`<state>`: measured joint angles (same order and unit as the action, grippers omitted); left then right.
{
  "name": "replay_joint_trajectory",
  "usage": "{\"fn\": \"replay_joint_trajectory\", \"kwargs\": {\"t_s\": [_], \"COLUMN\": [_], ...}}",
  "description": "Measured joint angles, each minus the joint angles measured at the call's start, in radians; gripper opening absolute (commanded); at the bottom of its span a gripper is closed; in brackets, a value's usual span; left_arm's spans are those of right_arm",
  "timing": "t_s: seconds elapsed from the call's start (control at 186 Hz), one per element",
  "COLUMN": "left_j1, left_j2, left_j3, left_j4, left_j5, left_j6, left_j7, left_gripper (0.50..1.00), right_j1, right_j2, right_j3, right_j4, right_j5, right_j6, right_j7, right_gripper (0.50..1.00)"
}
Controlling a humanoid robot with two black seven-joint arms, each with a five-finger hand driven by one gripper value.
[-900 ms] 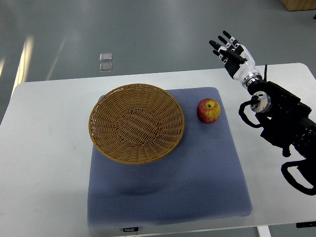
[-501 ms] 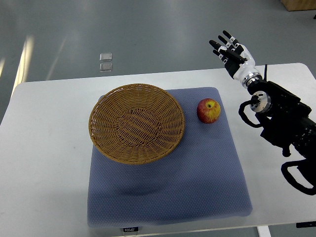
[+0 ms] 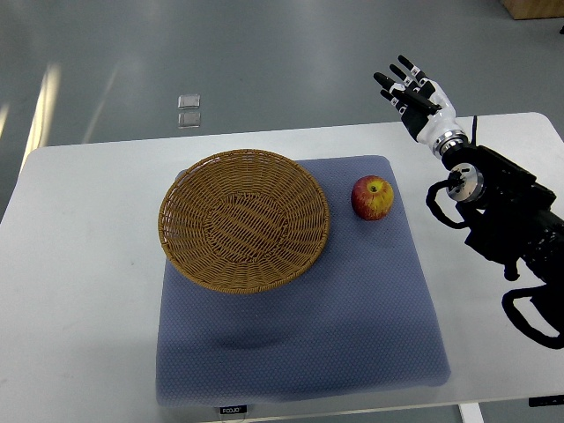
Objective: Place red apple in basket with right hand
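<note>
A red apple (image 3: 373,197) with a yellow patch stands on the blue mat (image 3: 352,308), just right of the wicker basket (image 3: 243,219). The basket is round, shallow and holds nothing. My right hand (image 3: 407,86) hovers beyond the table's far edge, up and to the right of the apple, with its fingers spread and nothing in them. Its black forearm runs down toward the right edge of the picture. The left arm does not show.
The mat lies on a white table (image 3: 79,264). Two small clear squares (image 3: 189,110) lie on the grey floor behind the table. A wooden corner (image 3: 533,7) shows at the top right.
</note>
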<state>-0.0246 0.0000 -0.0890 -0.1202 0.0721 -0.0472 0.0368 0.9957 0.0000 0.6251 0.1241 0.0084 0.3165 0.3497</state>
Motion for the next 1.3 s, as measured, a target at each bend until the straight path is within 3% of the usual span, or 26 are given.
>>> {"fn": "replay_joint_trajectory", "kwargs": {"t_s": [0.388, 0.517, 0.657, 0.997, 1.298], "left_j1": [0.001, 0.002, 0.002, 0.002, 0.002], "left_j2": [0.0, 0.0, 0.0, 0.0, 0.0], "left_j3": [0.0, 0.0, 0.0, -0.001, 0.0], "left_j4": [-0.002, -0.001, -0.002, -0.002, -0.002], "left_j5": [0.0, 0.0, 0.0, 0.0, 0.0], "left_j6": [0.0, 0.0, 0.0, 0.0, 0.0], "left_j7": [0.0, 0.0, 0.0, 0.0, 0.0], "left_gripper": [1.0, 1.0, 1.0, 1.0, 1.0], "right_j1": [-0.01, -0.01, -0.015, -0.016, 0.036], "right_j2": [0.0, -0.006, -0.088, -0.294, -0.426], "right_j3": [-0.012, -0.042, -0.073, -0.085, -0.126], "right_j4": [0.037, 0.094, 0.193, 0.482, 0.728], "right_j5": [-0.008, -0.042, -0.123, -0.541, -1.166], "right_j6": [0.002, 0.001, -0.009, -0.03, 0.057], "right_j7": [0.0, 0.0, 0.009, 0.015, 0.074], "right_gripper": [0.921, 0.921, 0.921, 0.921, 0.921]}}
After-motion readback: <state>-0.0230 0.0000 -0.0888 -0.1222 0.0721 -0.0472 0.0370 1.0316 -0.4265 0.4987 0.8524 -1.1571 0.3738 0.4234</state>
